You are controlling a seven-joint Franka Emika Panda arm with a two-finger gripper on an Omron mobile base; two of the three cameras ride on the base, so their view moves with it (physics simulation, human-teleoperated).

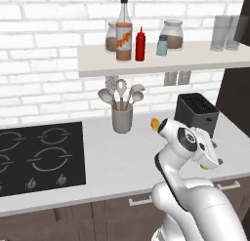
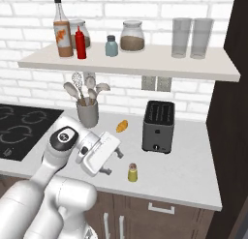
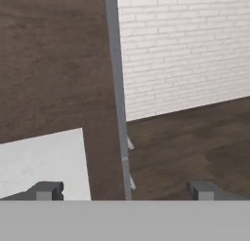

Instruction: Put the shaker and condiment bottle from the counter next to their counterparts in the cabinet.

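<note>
Shaker point(image 2: 132, 173) stands upright on the worktop point(image 2: 184, 175), near its front edge and in front of the toaster point(image 2: 158, 126); its long axis is vertical, cap up. Condiment bottle point(image 2: 81, 43) already stands on the cabinet point(image 2: 145, 61) beside the glass bottle point(image 2: 62, 34). Hand point(image 2: 110, 161) hangs beside the shaker, fingers spread, gripping nothing. Risk: a low sideways approach could tip the shaker or push it off the front edge.

- No readable text, brand, number or sign found anywhere.
- Pale label on the tall glass bottle point(image 1: 124, 36) bore only an orange, blurred mark, not legible as letters.
- Stove point(image 1: 39, 157) knobs and burner rings carried no legible markings.
</note>
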